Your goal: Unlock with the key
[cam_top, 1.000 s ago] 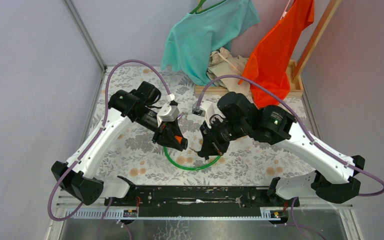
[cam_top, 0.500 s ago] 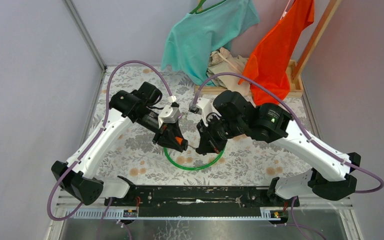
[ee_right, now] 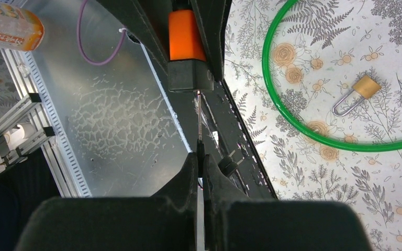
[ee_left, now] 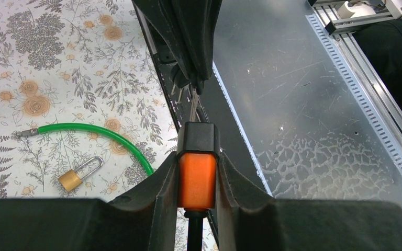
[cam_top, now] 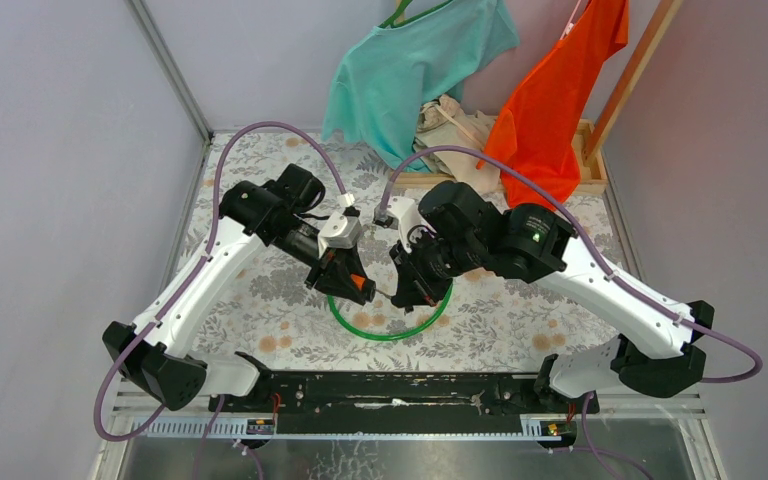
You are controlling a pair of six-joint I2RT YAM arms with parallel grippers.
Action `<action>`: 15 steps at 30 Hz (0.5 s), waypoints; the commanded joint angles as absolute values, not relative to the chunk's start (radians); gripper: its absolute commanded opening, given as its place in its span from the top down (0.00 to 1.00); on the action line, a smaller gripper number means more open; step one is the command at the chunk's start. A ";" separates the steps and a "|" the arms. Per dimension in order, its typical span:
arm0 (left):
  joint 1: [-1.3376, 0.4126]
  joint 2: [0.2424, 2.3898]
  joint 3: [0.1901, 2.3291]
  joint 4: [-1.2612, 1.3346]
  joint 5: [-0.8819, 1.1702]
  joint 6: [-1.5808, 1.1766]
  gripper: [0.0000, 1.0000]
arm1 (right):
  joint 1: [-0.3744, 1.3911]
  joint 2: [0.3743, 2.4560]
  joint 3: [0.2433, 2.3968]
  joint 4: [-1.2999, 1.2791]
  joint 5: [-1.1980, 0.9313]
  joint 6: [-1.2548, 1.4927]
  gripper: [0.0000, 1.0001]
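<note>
Two end effectors meet above the desk (cam_top: 270,320): our left end effector (ee_left: 197,159), partly open, squeezes the orange padlock (ee_left: 197,183), and our right end effector (ee_right: 200,157) is shut tight on the key (ee_right: 199,117), its thin blade touching the padlock's black end. At the back, a beige cloth (cam_top: 455,120) lies in the wooden tray (cam_top: 594,170). Our right arm (cam_top: 610,290) has slid left since a second ago.
</note>
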State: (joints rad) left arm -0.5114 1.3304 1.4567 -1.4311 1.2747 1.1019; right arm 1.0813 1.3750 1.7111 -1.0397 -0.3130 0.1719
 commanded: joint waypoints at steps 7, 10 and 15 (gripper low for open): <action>-0.521 1.317 1.486 -1.450 1.297 1.127 1.00 | 1.098 1.384 1.746 -1.029 -0.288 0.155 1.00; -0.522 1.320 1.485 -1.448 1.294 1.127 1.00 | 1.106 1.385 1.748 -1.026 -0.293 0.155 1.00; -0.522 1.322 1.486 -1.445 1.290 1.127 1.00 | 1.113 1.388 1.746 -1.022 -0.301 0.155 1.00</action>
State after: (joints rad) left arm -0.5121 1.3304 1.4567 -1.4315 1.2709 1.1103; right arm 1.0992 1.3838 1.7119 -1.0454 -0.2989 0.1715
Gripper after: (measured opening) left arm 0.315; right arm 0.023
